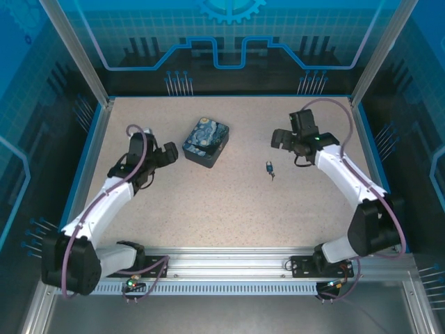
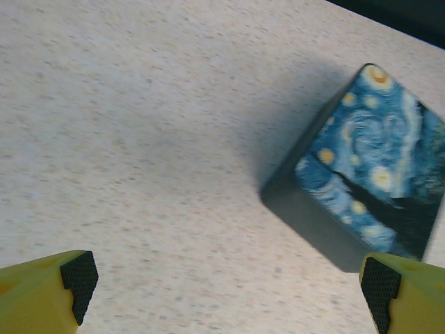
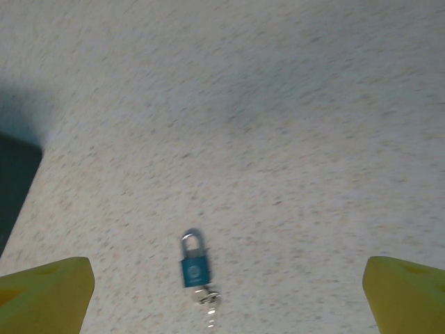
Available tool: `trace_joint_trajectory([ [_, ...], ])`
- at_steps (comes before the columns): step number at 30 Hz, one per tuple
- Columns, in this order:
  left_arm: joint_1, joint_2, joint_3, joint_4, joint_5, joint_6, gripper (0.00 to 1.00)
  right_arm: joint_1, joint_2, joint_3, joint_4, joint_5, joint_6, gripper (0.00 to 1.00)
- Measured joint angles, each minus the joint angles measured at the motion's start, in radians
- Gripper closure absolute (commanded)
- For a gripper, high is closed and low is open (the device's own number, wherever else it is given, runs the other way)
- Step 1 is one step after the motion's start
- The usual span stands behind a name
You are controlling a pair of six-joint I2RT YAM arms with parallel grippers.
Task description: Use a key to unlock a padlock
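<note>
A tiny blue padlock [image 3: 194,264] with a silver shackle lies flat on the speckled table. The small silvery key [image 3: 209,307] sits right against its base; I cannot tell whether it is in the keyhole. From above, the padlock [image 1: 268,166] and key [image 1: 272,175] lie right of the table's middle. My right gripper [image 3: 226,296] hangs above them, open, with nothing between its yellow fingers [image 3: 49,292]. In the top view the right gripper [image 1: 281,139] is just behind the padlock. My left gripper [image 2: 226,292] is open and empty over bare table; from above the left gripper [image 1: 169,153] sits at the left.
A box [image 1: 206,141] printed with a blue-and-yellow starry painting stands behind the middle of the table, close to the right of my left gripper; the box [image 2: 368,174] shows at the right of the left wrist view. Blue walls and metal posts [image 1: 75,49] ring the table.
</note>
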Motion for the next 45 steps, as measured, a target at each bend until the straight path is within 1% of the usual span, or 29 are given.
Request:
trace_joint_trajectory([
  [2, 0.0, -0.032, -0.073, 0.081, -0.047, 0.063, 0.01, -0.026, -0.05, -0.072, 0.06, 0.041, -0.004, 0.0],
  [4, 0.0, -0.049, -0.157, 0.187, -0.092, 0.132, 0.01, -0.035, -0.111, -0.191, 0.17, 0.088, -0.018, 0.0],
  [7, 0.0, -0.022, -0.245, 0.323, -0.15, 0.222, 0.01, -0.037, -0.167, -0.339, 0.297, 0.115, -0.086, 0.0],
  [10, 0.001, 0.052, -0.315, 0.509, -0.183, 0.29, 0.01, -0.039, -0.166, -0.401, 0.386, 0.129, -0.175, 0.0],
  [13, 0.002, 0.16, -0.357, 0.696, -0.192, 0.346, 0.01, -0.053, -0.158, -0.438, 0.486, 0.144, -0.257, 0.0],
  [19, 0.005, 0.331, -0.381, 0.979, -0.195, 0.402, 0.01, -0.113, -0.09, -0.528, 0.728, 0.146, -0.363, 0.0],
  [20, 0.007, 0.344, -0.386, 1.005, -0.195, 0.406, 0.01, -0.117, -0.082, -0.541, 0.75, 0.134, -0.378, 0.0],
  [23, 0.027, 0.352, -0.4, 1.051, -0.174, 0.406, 0.01, -0.145, -0.075, -0.6, 0.852, 0.068, -0.41, 0.0],
  [26, 0.07, 0.359, -0.413, 1.108, -0.126, 0.399, 0.01, -0.174, -0.062, -0.749, 1.093, 0.036, -0.418, 0.0],
  [28, 0.087, 0.391, -0.425, 1.167, -0.09, 0.4, 0.01, -0.178, -0.032, -0.801, 1.128, 0.013, -0.425, 0.0],
  [29, 0.089, 0.399, -0.427, 1.164, -0.074, 0.4, 0.01, -0.179, -0.015, -0.805, 1.138, -0.003, -0.429, 0.0],
  [31, 0.093, 0.406, -0.428, 1.165, -0.035, 0.4, 0.01, -0.179, 0.038, -0.804, 1.223, -0.028, -0.443, 0.0],
  [37, 0.129, 0.406, -0.421, 1.157, 0.044, 0.396, 0.01, -0.177, 0.066, -0.776, 1.265, -0.061, -0.459, 0.0],
  [45, 0.141, 0.406, -0.417, 1.151, 0.08, 0.376, 0.01, -0.167, 0.066, -0.773, 1.288, -0.049, -0.472, 0.0],
])
